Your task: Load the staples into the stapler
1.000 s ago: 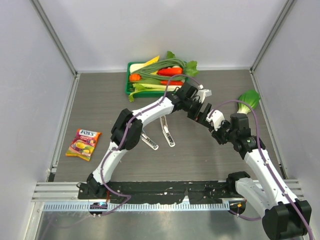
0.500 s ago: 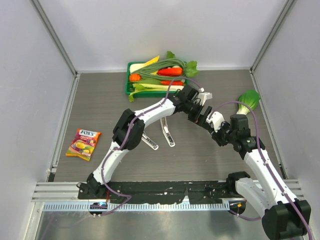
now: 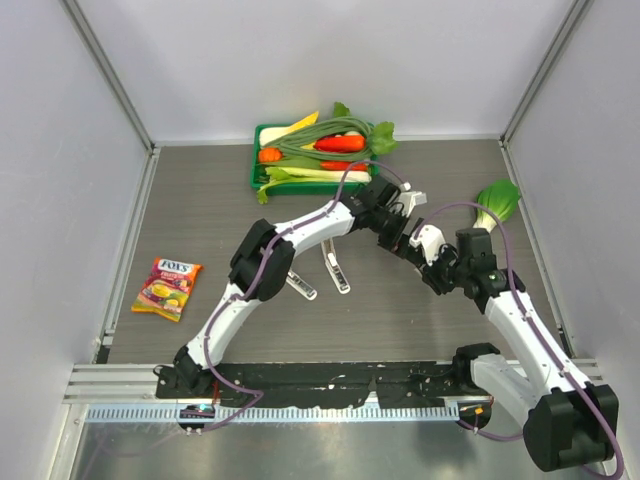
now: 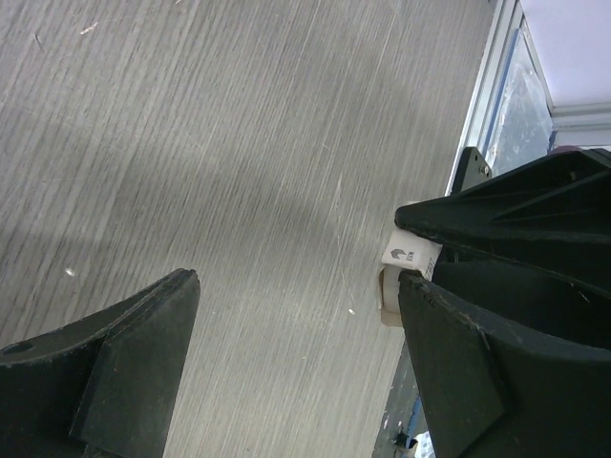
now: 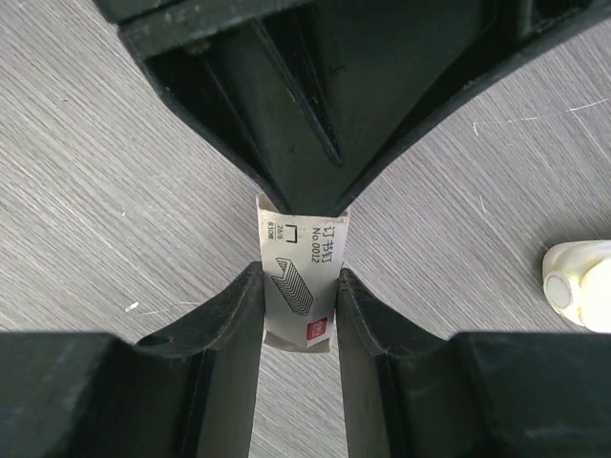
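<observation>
The staples are a small whitish box with a staple drawing and a red mark (image 5: 298, 286). My right gripper (image 5: 298, 279) is shut on it and holds it above the table. In the top view the right gripper (image 3: 422, 242) meets my left gripper (image 3: 398, 222) right of centre. The left gripper (image 4: 296, 281) is open wide, and one of its fingers (image 5: 305, 143) lies over the box's far end. The box's end (image 4: 410, 256) shows beside that finger. The stapler (image 3: 333, 263) lies opened out on the table, left of both grippers.
A green tray (image 3: 262, 170) of vegetables stands at the back centre. A bok choy (image 3: 497, 203) lies at the right. A colourful candy bag (image 3: 167, 287) lies at the left. A whitish rounded object (image 5: 578, 286) lies on the table right of the box.
Both grippers have stayed together and shifted slightly. The right arm has dipped a little with the box in it. The stapler has not moved.
</observation>
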